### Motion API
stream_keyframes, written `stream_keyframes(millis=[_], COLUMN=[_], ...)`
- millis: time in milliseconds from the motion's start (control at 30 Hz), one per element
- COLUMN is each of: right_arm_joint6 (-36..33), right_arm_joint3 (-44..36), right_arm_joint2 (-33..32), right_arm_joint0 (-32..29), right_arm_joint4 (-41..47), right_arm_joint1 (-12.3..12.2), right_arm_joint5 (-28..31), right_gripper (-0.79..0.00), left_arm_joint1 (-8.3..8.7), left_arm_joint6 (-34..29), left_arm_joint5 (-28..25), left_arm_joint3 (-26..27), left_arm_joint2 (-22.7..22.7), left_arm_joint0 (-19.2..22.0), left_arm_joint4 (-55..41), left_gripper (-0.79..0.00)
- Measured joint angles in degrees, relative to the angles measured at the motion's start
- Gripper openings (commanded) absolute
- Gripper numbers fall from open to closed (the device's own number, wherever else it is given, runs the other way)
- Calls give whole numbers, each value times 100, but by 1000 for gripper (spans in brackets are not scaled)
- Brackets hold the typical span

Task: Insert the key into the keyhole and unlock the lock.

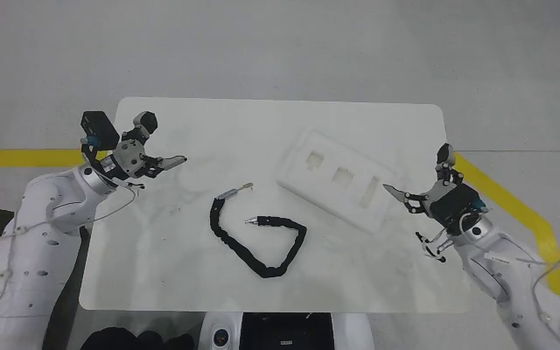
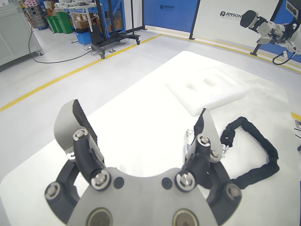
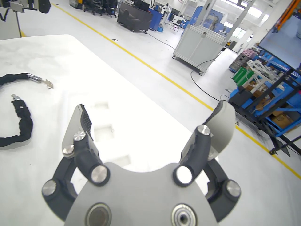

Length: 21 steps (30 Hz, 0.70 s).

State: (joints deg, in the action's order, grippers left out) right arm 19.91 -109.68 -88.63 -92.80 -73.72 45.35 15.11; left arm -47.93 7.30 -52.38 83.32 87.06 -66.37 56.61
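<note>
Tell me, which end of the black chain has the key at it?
The silver end farther from the robot: a key sticks out of it. The other end shows only a bare pin.

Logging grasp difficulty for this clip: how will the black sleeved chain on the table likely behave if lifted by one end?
The chain lies in a loose, kinked curve, so it is probably floppy and would dangle from the lifted end. Its matte sleeve likely grips well; the shiny metal end may be slicker. Lying limp, it seems unlikely to roll.
</note>
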Motion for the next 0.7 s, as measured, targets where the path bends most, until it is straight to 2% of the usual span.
stream_keyframes(millis=[33,67,100,133,167,200,233,267,300,333,433,500,633,700], right_arm_joint6=[-26,-59,-101,-157,-180,-187,-187,-185,-183,-183,-182,-182,-182,-182], right_arm_joint3=[-36,-74,-115,-166,-186,-191,-191,-189,-187,-187,-187,-187,-187,-187], right_arm_joint2=[-103,-164,-212,-258,-272,-275,-274,-272,-271,-271,-271,-271,-271,-271], right_arm_joint0=[-75,-128,-176,-226,-243,-247,-246,-244,-243,-242,-242,-242,-242,-242], right_arm_joint4=[23,45,66,83,87,88,87,87,86,86,85,85,85,85], right_arm_joint1=[5,10,16,25,28,30,30,29,29,29,29,29,29,29], right_arm_joint5=[-45,-71,-99,-145,-165,-172,-172,-172,-171,-169,-169,-169,-169,-169], right_gripper=[-292,-403,-416,-413,-280,-74,0,0,-129,-159,-182,-164,-52,-20], left_arm_joint1=[2,4,6,7,8,9,8,7,6,5,5,5,5,5], left_arm_joint6=[-52,-97,-142,-197,-237,-273,-313,-334,-345,-348,-346,-345,-345,-345], left_arm_joint5=[-8,-10,-10,-9,-5,6,25,37,43,45,43,43,43,43], left_arm_joint3=[-16,-26,-37,-50,-57,-62,-63,-61,-58,-56,-56,-56,-56,-56], left_arm_joint2=[20,34,47,63,74,84,89,89,88,88,87,87,87,87], left_arm_joint0=[85,143,193,249,280,303,318,322,323,323,322,322,322,322], left_arm_joint4=[-19,-35,-60,-101,-131,-162,-202,-227,-239,-243,-241,-240,-240,-240], left_gripper=[0,0,0,0,0,0,0,0,-1,-1,-1,-1,-1,-1])
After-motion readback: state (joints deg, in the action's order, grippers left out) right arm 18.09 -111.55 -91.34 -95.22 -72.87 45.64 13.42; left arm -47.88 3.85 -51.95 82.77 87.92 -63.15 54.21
